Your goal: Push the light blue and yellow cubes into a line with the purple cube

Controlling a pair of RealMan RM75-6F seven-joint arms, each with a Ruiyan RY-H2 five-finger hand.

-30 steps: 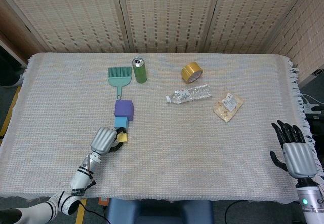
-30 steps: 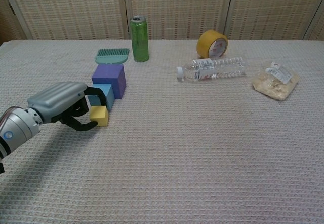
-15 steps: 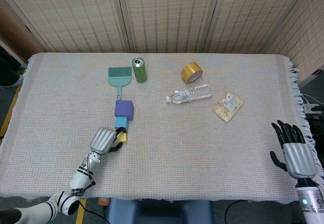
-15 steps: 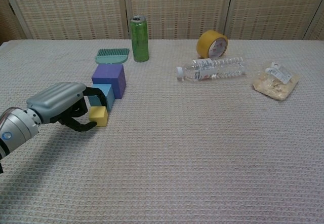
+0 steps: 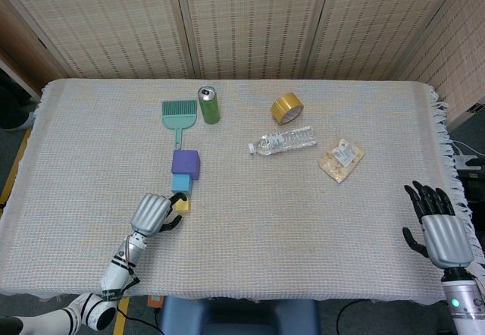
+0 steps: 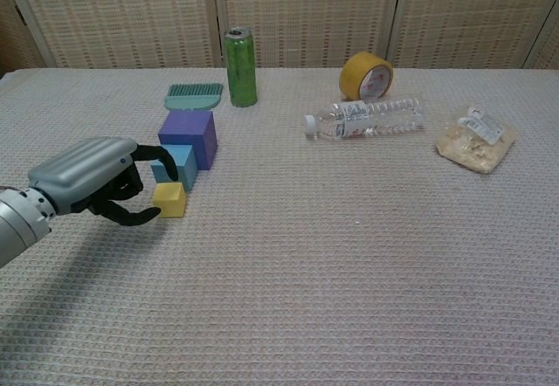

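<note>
The purple cube, the light blue cube and the small yellow cube lie in a row running toward the table's near edge. The light blue one touches the purple one; the yellow sits just below it. My left hand lies just left of the yellow cube with its dark fingers curved beside the cubes, and it holds nothing. The thumb tip is close to the yellow cube's left face. My right hand hovers at the near right edge with its fingers spread, and is absent from the chest view.
Behind the purple cube lies a teal brush, with a green can beside it. Farther right are a yellow tape roll, a lying plastic bottle and a snack bag.
My left hand has barely moved, only very slightly toward the near left, and is still beside the cubes. The cubes have barely shifted, and the right hand stays where it was.
</note>
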